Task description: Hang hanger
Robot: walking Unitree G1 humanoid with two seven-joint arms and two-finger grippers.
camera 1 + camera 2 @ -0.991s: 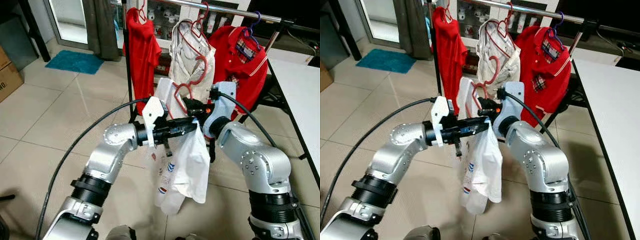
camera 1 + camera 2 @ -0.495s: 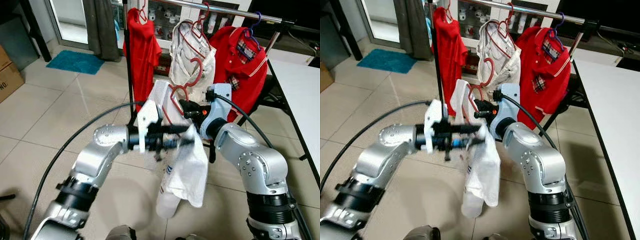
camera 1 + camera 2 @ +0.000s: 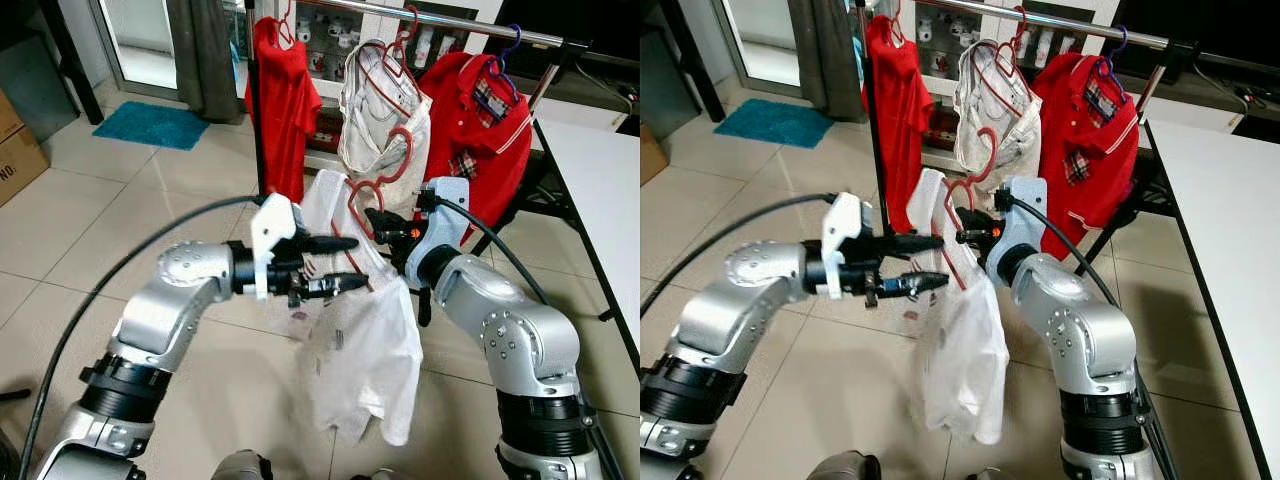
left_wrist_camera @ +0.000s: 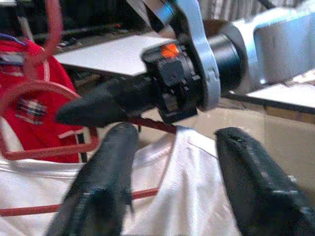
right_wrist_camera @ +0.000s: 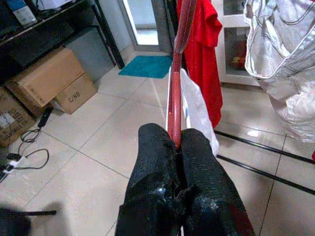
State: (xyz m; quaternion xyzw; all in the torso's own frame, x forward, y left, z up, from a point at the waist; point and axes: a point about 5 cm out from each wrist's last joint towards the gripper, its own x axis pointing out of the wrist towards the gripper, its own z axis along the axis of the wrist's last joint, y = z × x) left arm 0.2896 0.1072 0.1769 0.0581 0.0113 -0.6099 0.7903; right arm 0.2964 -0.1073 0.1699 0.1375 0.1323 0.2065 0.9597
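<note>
Pulled back and spread, my left pincer (image 3: 345, 265) lets my right pincer (image 5: 178, 147) alone pinch the red plastic hanger (image 3: 372, 195) with the white shirt (image 3: 375, 340) for the silver metal rail (image 3: 470, 22).

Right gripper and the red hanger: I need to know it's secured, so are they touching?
Touching. The right wrist view shows the right gripper shut on the red hanger, its bar pinched between both fingers.

Left gripper (image 3: 345, 265) fingers spread, right gripper (image 5: 172, 147) apparently pinched, arms converging chest-high.
</note>
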